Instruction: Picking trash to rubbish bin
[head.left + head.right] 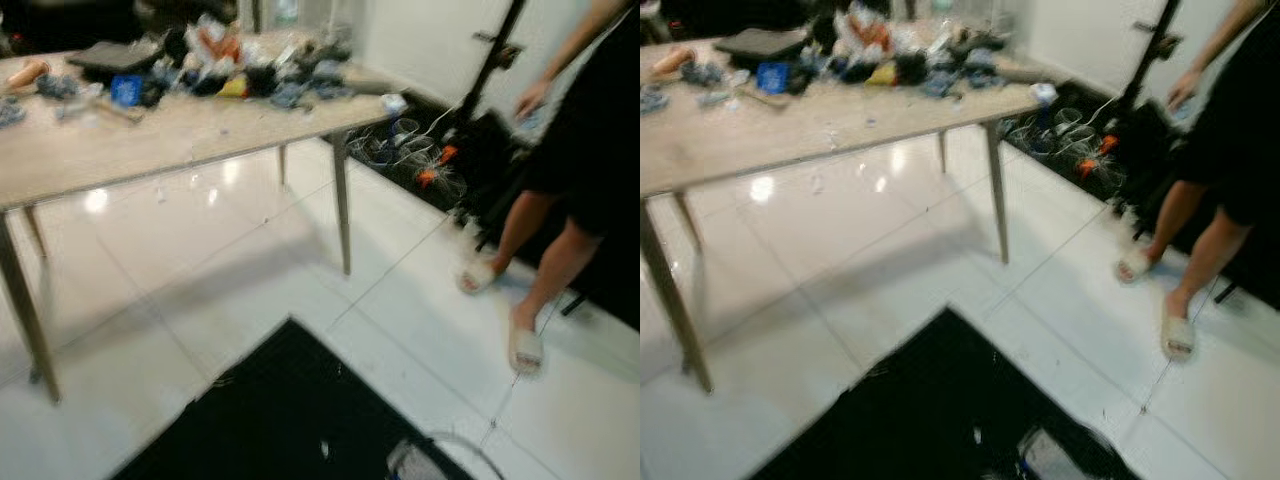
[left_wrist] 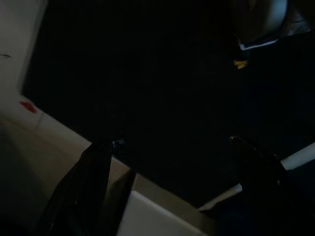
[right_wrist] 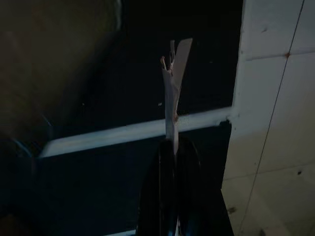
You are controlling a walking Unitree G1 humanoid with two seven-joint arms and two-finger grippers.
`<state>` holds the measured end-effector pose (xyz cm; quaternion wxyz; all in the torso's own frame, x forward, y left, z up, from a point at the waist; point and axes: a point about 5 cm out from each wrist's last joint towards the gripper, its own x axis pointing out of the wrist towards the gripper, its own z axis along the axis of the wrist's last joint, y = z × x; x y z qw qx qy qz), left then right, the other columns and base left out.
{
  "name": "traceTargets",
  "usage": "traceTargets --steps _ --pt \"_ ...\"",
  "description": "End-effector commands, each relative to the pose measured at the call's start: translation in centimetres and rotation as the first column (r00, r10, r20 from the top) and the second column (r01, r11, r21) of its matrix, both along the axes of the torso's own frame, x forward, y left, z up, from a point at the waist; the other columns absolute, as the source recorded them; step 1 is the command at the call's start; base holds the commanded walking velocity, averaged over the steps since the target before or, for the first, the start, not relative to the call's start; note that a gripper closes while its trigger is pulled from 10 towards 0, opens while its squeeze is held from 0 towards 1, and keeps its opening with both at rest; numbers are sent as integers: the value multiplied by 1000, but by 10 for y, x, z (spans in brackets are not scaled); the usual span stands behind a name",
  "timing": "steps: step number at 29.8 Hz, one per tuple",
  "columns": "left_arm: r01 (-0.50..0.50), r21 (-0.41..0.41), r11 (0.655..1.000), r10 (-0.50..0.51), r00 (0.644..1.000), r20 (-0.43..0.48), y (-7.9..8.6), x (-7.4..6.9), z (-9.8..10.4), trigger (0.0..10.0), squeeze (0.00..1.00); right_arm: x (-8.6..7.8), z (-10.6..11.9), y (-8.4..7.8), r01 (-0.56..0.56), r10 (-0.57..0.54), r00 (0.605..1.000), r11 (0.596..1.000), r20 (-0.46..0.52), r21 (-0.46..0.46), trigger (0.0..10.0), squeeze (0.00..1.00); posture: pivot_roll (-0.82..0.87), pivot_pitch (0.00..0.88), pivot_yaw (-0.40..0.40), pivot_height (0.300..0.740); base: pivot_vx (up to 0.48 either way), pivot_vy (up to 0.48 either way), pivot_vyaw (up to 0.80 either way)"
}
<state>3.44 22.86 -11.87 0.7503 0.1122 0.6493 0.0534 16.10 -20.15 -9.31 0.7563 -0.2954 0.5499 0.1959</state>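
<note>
Your right gripper (image 3: 172,147) – fingers pressed together, pinching torn scrap of paper (image 3: 173,83), scrap sticking straight out over black mat (image 1: 290,410) and white tile floor (image 1: 200,260). Your left gripper (image 2: 172,162) – fingers spread wide, nothing between them, view very dark. Head views blurred. Worktop (image 1: 120,150) far left, pile of trash (image 1: 230,65) along its far edge. Person (image 1: 585,160) standing right in black shorts and pale slippers, tangle of cables (image 1: 420,150) on floor beside them.
</note>
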Motion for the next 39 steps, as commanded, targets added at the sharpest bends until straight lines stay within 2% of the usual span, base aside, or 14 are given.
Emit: traceTargets --steps 1,8,35,39 --pt "10 -11 1000 -10 1000 -2 -4 0 -1 10000 0 -9 -4 5 -4 4 1000 1000 -23 19 10000 0 96 71 -19 740 0 0 -800" --pt "3 -22 1000 -3 1000 -7 -9 -2 -2 10000 0 -17 -7 3 -28 28 999 1000 -42 0 10000 0 104 67 -26 740 0 0 -800" --pt "32 -23 999 -32 999 -4 -7 1 -1 10000 0 -17 -7 5 -41 41 999 999 -36 1 10000 0 92 61 -16 740 0 0 -800" --pt "30 -19 999 -30 1000 1 -6 3 -1 10000 0 -13 -6 7 -53 54 998 999 -27 5 10000 0 98 55 -21 740 0 0 -800"
